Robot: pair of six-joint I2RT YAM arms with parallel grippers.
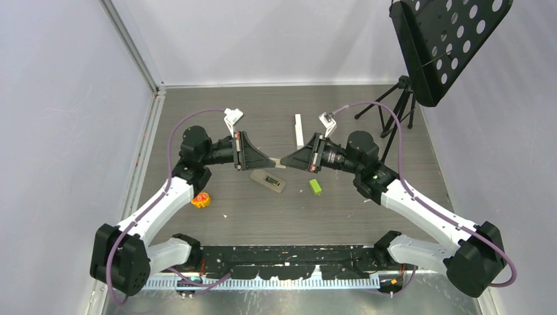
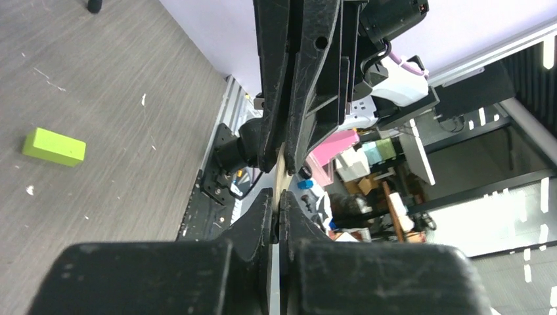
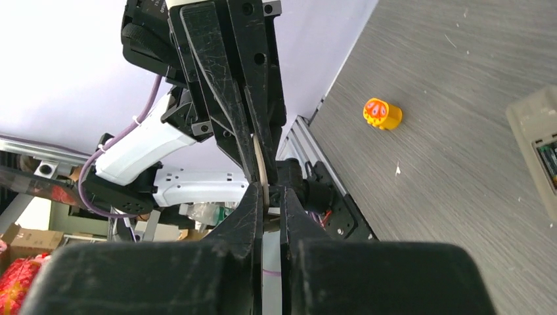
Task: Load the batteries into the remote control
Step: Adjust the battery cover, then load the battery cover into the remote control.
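A grey remote control (image 1: 268, 180) lies flat mid-table with its back compartment uncovered; its end shows in the right wrist view (image 3: 535, 147). Above it my two grippers meet tip to tip. My left gripper (image 1: 274, 163) (image 2: 277, 197) is shut on a thin beige plate (image 1: 280, 164) (image 2: 281, 167). The plate's other end (image 3: 259, 164) sits between the fingers of my right gripper (image 1: 286, 164) (image 3: 267, 191). That gripper is shut on it too. I can make out batteries in the grey remote's open compartment.
A slim white remote (image 1: 299, 130) lies further back. A bright green block (image 1: 315, 186) (image 2: 54, 146) sits right of the grey remote, and an orange-yellow cap (image 1: 201, 199) (image 3: 382, 113) lies to its left. A tripod (image 1: 394, 105) with a perforated black panel stands back right.
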